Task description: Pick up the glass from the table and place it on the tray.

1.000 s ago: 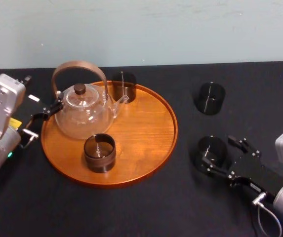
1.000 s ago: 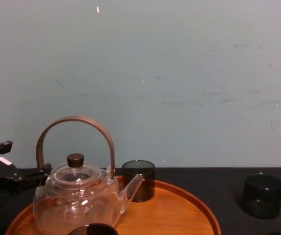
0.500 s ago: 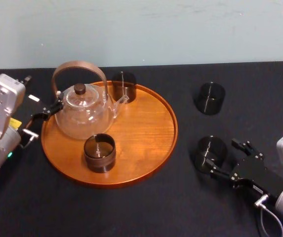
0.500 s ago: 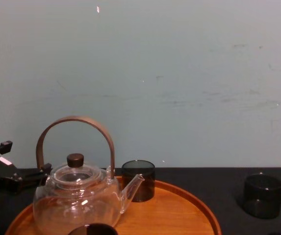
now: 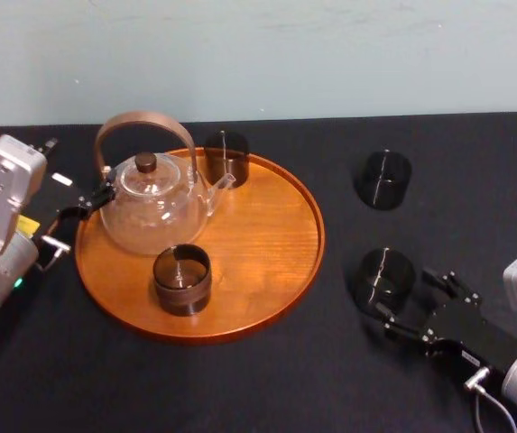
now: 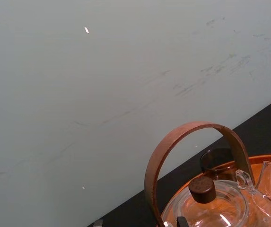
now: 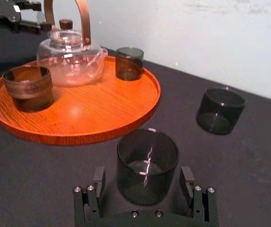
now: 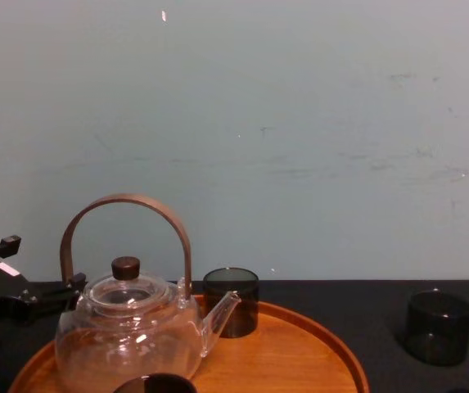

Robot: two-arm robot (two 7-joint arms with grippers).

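Big black table [image 5: 267, 379] under everything. On its left half, a wide round wooden tray [image 5: 267, 225] with a low rim. At the back left of the tray, a clear teapot [image 5: 154, 203] with a brown hoop handle and a dark knob on the lid.

At the front right of the table, the right gripper [image 5: 409, 296], spread wide, one finger on each side of a dark glass [image 5: 384, 278], small gaps showing, no squeeze. At the left rim of the tray, just beside the teapot, the left gripper [image 5: 82, 206], parked. Open or shut: open.

Dark glass upright on the table, right of the tray and apart from it. Farther back on the table, a second glass [image 5: 385, 179]. On the tray, a third glass [image 5: 182, 278] in front of the teapot and a fourth glass [image 5: 226, 157] behind the spout.
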